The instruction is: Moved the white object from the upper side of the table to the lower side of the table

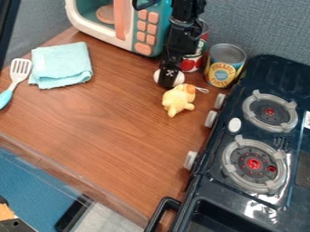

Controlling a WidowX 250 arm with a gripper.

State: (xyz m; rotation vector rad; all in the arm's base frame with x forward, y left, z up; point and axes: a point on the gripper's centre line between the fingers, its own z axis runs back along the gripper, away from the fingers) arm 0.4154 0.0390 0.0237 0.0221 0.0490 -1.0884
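Hanging down at the white object [180,79], pincer [167,82] overlaps it in view; can't tell if spread or pinching. Object sits at the upper side of the wooden surface [115,122], near the yellow plush toy [177,99]. Pineapple can [224,68] and red-label can [192,63] upright nearby, contents unclear. Toy microwave [158,34] has a round orange piece [105,14] inside.

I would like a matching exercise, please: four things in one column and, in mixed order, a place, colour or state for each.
1. Slotted spatula
2. Towel
3. White object
4. Stove burners

A. Folded, light blue
B. Red at the centre
C. At the end effector
D. Near the view's left edge

Pairs: 1-D, 2-A, 3-C, 4-B
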